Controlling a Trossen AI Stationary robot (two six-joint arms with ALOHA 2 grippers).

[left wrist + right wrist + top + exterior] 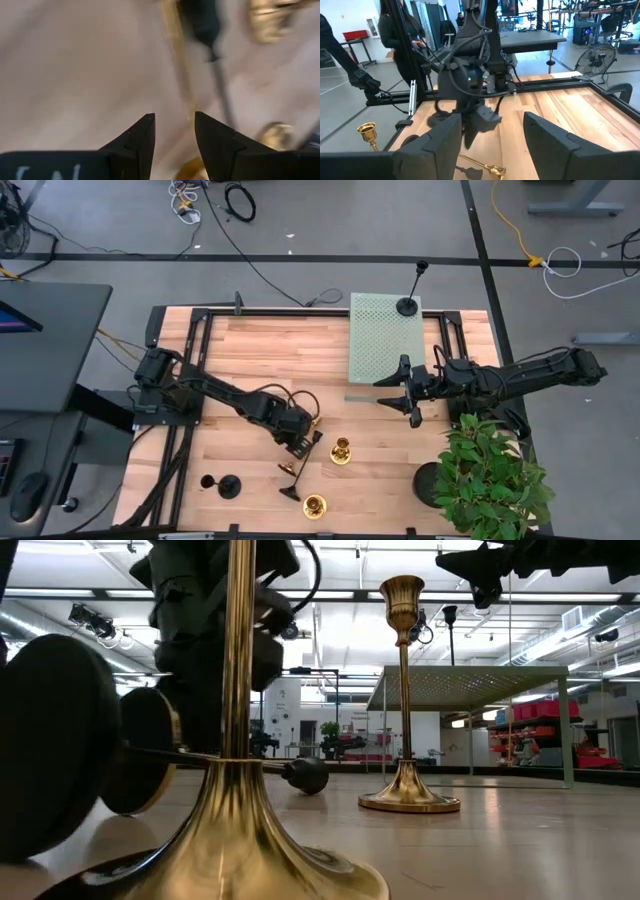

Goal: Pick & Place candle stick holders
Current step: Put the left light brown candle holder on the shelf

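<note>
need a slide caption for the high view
Left tool low among toppled and standing candlesticks; right tool open beside the green perforated stand.

Wooden table, seen from above. A green perforated platform stood at its far edge and carried one black candlestick. Directly on the wood stood two gold candlesticks; a third gold one and a black one lay tipped between them. Another black candlestick stood near the front left. A potted plant occupied the front right corner.
</note>
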